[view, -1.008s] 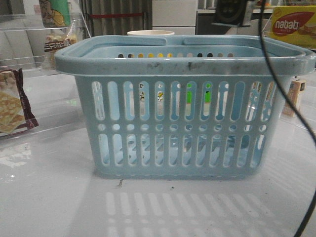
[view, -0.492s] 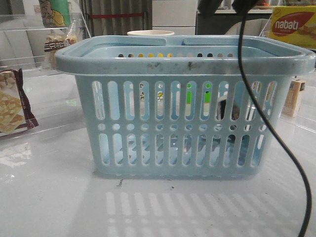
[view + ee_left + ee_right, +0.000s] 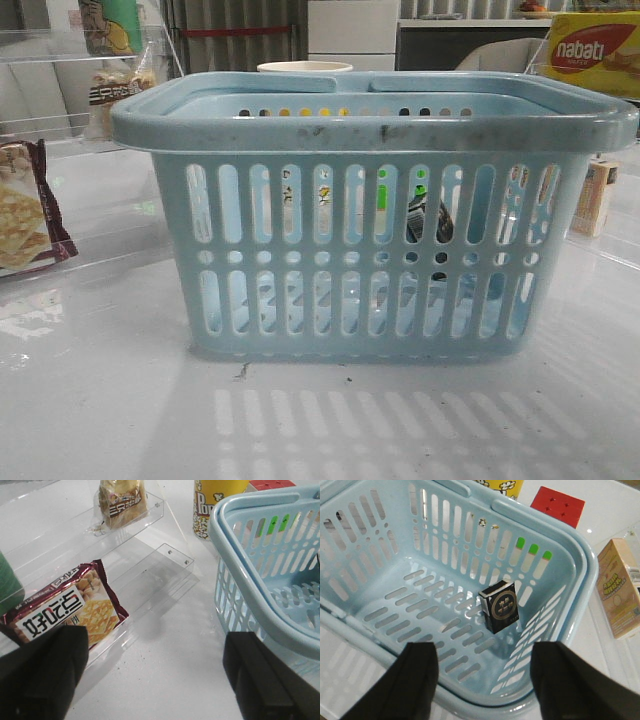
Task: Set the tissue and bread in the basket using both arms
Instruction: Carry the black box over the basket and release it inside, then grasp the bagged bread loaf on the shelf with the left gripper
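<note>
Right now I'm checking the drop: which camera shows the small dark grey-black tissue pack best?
The right wrist view: it looks down into the pale-blue slotted plastic basket, where the dark tissue pack stands unobstructed on the floor. The front view shows only dark slivers of it through the slots. The left wrist view does not show it.

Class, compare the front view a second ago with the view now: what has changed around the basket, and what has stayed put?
The tissue has arrived inside the basket, at its right side, let go by the right gripper, whose jaws are open and empty above it. That arm and its cable have left the front view. The basket, bread and cracker packet have not moved.
</note>
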{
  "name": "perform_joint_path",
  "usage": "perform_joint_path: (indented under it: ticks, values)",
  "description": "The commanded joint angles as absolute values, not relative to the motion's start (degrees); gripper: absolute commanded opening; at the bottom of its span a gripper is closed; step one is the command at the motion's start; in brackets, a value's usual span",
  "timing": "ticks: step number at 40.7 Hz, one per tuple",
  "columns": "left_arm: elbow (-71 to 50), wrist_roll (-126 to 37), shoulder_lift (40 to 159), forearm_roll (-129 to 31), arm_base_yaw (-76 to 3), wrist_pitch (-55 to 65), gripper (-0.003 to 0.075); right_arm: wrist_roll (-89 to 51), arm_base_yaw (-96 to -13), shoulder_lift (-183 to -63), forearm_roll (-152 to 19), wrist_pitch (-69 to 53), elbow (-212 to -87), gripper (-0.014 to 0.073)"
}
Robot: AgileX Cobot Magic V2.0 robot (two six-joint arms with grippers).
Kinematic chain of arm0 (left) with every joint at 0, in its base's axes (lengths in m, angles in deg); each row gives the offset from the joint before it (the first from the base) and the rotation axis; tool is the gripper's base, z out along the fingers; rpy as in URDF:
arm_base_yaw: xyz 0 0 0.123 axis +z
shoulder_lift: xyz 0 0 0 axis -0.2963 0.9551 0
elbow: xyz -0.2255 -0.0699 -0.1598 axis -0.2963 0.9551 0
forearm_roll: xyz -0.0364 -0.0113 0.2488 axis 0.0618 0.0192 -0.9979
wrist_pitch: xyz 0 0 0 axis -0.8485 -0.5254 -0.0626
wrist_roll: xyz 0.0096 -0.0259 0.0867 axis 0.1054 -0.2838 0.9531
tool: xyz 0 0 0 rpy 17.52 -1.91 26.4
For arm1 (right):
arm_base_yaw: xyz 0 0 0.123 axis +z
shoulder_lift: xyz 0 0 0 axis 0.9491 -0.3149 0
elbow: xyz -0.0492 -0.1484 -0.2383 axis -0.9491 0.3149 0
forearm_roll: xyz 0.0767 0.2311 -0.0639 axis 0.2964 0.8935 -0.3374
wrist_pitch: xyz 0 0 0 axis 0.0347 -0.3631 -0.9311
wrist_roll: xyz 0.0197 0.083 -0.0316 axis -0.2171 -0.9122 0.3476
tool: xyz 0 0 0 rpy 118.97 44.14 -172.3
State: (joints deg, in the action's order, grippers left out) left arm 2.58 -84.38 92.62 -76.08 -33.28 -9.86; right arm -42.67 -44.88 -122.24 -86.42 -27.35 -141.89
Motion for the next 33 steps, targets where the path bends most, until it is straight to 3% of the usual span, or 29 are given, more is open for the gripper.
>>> perform_joint_path:
  ticks: [1,33]
  values:
    - [-3.5,-84.1,98.5,-75.9,-33.8,-4.7,0.0623,-42.7,-44.7,-120.8,-87.2,-23.8,-142.9,0.0517]
    - [-46.0,-84.1,148.7,-77.2,-28.2,-0.2,0.0622,-42.7,-44.7,-121.0,-87.2,-24.4,-142.9,0.0517]
